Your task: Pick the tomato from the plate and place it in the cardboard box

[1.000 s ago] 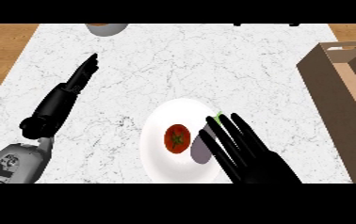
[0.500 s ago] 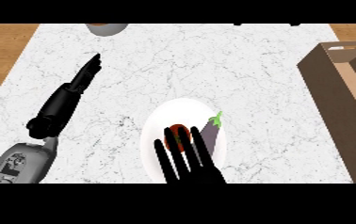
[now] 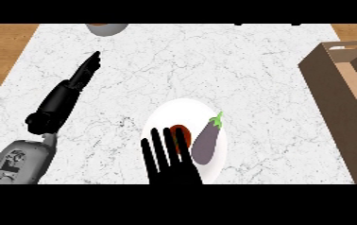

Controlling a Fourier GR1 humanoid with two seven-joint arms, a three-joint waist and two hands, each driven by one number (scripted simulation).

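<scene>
A white plate (image 3: pixel 174 111) lies near the counter's front edge. On it sits a red tomato (image 3: pixel 183 131), mostly covered by the fingers (image 3: pixel 162 146) of my right hand (image 3: pixel 171 165), which lies over the plate's left part with fingers straight and spread. A purple eggplant (image 3: pixel 206 142) with a green stem lies on the plate just right of the tomato. The cardboard box (image 3: pixel 338 91) stands at the right edge, partly cut off. My left hand (image 3: pixel 80 77) hovers edge-on above the counter at the left, fingers straight and pointing away.
A grey bowl (image 3: pixel 106 28) sits at the counter's far edge, upper left. White marble counter (image 3: pixel 230 68) stretches between the plate and the box. Wood shows beyond the counter's far corners.
My right hand has swung from the plate's right side leftward onto the tomato, uncovering the eggplant. The left arm stays still.
</scene>
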